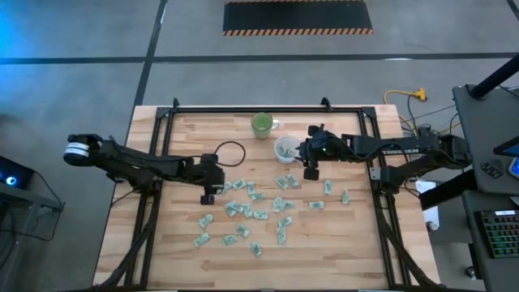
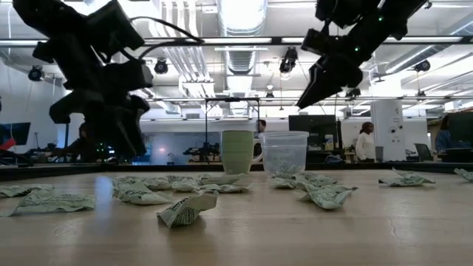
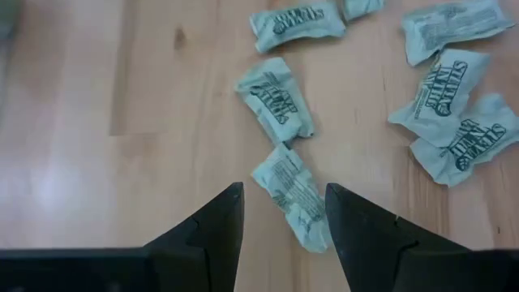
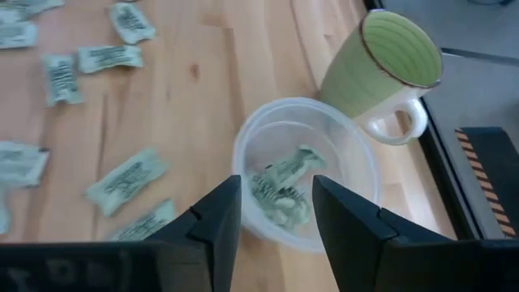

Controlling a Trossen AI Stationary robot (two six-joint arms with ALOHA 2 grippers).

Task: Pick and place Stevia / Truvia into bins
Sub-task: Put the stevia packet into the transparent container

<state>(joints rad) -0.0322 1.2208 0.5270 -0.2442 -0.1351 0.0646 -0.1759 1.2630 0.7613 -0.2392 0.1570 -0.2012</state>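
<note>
Many pale green Stevia sachets [image 1: 251, 211] lie flat and scattered across the middle of the wooden table. The clear plastic cup [image 1: 285, 149] stands toward the far edge with a few sachets [image 4: 284, 191] inside it. My right gripper [image 4: 276, 182] hangs open just above and on the near side of the cup [image 4: 304, 166], with nothing between its fingers. My left gripper [image 3: 280, 191] is open and tipped down over the left end of the scatter. Its fingers stand on either side of one sachet [image 3: 292, 199], which lies on the table. In the low view the left gripper [image 2: 129, 144] is clear of the tabletop.
A green mug [image 1: 262, 125] stands just left of and beyond the cup, its handle toward the cup. A black cable loop [image 1: 229, 152] sticks out in the air from my left arm. Black frame rails [image 1: 268, 109] border the table. People show in the room behind.
</note>
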